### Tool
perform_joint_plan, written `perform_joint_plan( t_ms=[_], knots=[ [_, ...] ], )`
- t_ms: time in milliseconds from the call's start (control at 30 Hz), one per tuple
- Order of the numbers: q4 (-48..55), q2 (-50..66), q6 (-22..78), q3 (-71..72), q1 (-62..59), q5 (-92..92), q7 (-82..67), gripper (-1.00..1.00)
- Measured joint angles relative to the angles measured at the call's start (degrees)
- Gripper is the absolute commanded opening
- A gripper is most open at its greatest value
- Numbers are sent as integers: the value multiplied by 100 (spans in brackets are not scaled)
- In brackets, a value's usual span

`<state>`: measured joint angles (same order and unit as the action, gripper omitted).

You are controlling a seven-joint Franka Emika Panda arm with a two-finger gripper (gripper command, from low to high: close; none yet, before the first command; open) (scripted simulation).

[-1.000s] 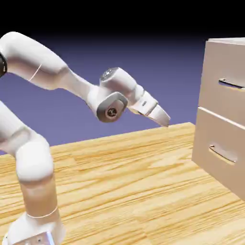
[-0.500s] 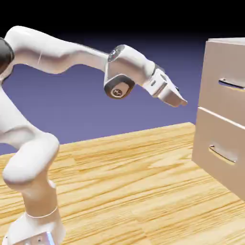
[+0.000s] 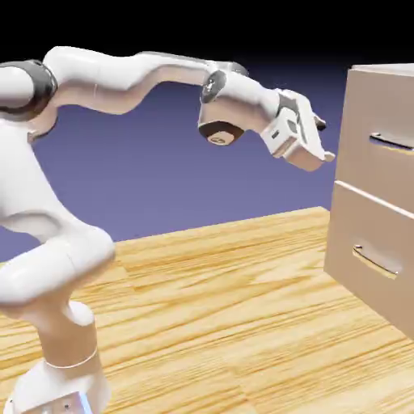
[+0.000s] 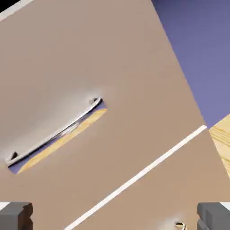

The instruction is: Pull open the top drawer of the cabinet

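Observation:
The cabinet (image 3: 368,97) stands at the right of the exterior view, both drawers closed. Its top drawer (image 3: 373,166) carries a slim silver bar handle (image 3: 392,142). My gripper (image 3: 322,154) hangs in the air just left of the cabinet, level with that handle and not touching it. In the hand view the top drawer (image 4: 90,54) fills most of the picture, and its handle (image 4: 56,132) runs slantwise left of the middle. My gripper (image 4: 114,218) is open, with one grey fingertip (image 4: 15,215) at the bottom left, the other at the bottom right, and nothing between them.
The lower drawer (image 3: 364,234) with its own bar handle (image 3: 376,259) sits under a pale seam (image 4: 134,179). An end of that handle (image 4: 179,224) peeks in at the hand view's bottom. The wooden table (image 3: 210,307) stretches below the arm.
The arm has swung up and to the right, carrying the hand from low over the table to the height of the top drawer, close to the cabinet.

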<state>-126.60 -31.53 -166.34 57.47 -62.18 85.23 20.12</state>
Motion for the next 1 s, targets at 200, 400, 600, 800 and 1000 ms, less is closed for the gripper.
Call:
perform_joint_plan(
  t_ms=[200,400,600,800,1000],
  knots=[
    [603,20,135,1008,-1103,1495,-392,0],
    [1207,40,269,2016,-2205,2990,-783,0],
    [1810,59,404,3024,-3308,4485,-1175,0],
    [2414,79,538,4032,-4411,5980,-1567,0],
    [3017,99,673,5040,-5513,7475,-1959,0]
  ],
)
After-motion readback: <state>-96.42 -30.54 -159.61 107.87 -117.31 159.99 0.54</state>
